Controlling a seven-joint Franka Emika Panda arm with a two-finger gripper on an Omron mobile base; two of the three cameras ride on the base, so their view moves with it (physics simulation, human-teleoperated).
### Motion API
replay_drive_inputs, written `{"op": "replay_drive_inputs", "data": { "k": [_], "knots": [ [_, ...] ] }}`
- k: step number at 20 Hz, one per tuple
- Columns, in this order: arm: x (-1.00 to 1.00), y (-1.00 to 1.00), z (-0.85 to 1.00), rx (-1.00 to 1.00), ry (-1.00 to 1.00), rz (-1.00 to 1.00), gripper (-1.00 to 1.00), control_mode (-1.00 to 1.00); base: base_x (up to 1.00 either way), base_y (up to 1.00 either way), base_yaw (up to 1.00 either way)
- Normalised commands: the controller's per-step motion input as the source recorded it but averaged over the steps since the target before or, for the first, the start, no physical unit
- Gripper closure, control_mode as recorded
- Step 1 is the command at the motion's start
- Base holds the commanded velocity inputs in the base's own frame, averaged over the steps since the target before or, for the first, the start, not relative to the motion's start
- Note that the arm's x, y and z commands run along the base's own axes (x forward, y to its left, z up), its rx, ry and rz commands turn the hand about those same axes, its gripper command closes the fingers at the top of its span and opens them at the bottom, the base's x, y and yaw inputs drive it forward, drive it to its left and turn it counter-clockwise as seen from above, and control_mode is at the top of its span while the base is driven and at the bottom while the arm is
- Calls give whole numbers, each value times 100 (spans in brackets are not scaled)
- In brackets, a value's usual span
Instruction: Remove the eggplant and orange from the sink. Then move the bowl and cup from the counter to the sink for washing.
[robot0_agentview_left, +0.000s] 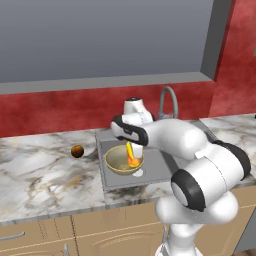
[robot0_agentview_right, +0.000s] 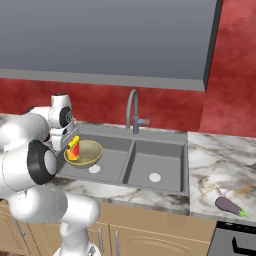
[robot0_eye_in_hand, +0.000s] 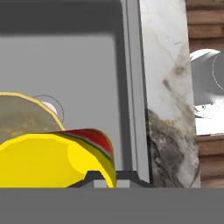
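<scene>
Cup (robot0_agentview_left: 132, 153) held in closed gripper (robot0_agentview_left: 133, 148); above bowl (robot0_agentview_left: 120, 161) in sink (robot0_agentview_left: 165, 165).

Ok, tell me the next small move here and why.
Probably lower the cup a little and then open the fingers. They are shut on the cup, which hangs over the bowl already sitting in the left basin of the sink. The orange and eggplant lie out on the counter, so releasing the cup would finish the job.

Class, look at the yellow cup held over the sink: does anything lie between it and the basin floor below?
Yes. The bowl already sits in the sink's left basin, directly under the cup gripped by the claw. Lowered straight, the cup would land in the bowl.
</scene>
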Motion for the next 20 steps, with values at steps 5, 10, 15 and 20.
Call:
{"op": "replay_drive_inputs", "data": {
  "k": [5, 10, 15, 20],
  "knots": [
    [1, -13, 0, 0, 0, -15, 100, -100, 0, 0, 0],
    [1, -20, 0, 0, 4, -14, 100, -100, 0, 0, 0],
    [0, -21, 0, 0, 0, -12, 100, -100, 0, 0, 0],
    [0, -14, 0, -1, 0, -14, 100, -100, 0, 0, 0]
  ]
}}
